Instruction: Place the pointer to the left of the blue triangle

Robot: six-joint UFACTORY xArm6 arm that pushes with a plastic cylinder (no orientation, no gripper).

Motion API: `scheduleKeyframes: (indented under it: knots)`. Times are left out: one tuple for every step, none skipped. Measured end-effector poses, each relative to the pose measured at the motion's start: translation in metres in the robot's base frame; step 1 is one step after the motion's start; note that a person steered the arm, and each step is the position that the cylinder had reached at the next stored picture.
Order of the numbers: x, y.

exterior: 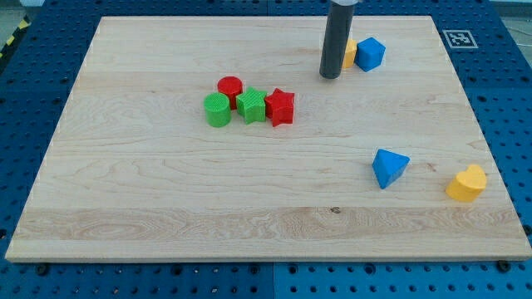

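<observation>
The blue triangle [389,167] lies on the wooden board toward the view's lower right. My tip [331,76] rests on the board near the view's top, well above and to the left of the triangle. It stands just left of a yellow block [349,53], which the rod partly hides, and a blue cube [370,54].
A cluster sits left of centre: a red cylinder [229,85], a green cylinder [217,110], a green block [251,105] and a red star-like block [280,106]. A yellow heart-like block [466,183] lies right of the triangle, near the board's right edge [490,166].
</observation>
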State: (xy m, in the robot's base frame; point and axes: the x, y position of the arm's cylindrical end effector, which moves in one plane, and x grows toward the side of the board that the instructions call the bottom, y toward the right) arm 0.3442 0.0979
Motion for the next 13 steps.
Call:
scheduleKeyframes:
  knots:
    - [0.014,0.002]
    - [0.017,0.010]
    - [0.017,0.010]
    - [0.023,0.010]
    - [0.024,0.003]
    - [0.033,0.003]
    - [0.044,0.011]
    - [0.045,0.024]
    - [0.061,0.050]
    - [0.090,0.054]
    - [0.118,0.053]
    - [0.125,0.047]
    - [0.125,0.018]
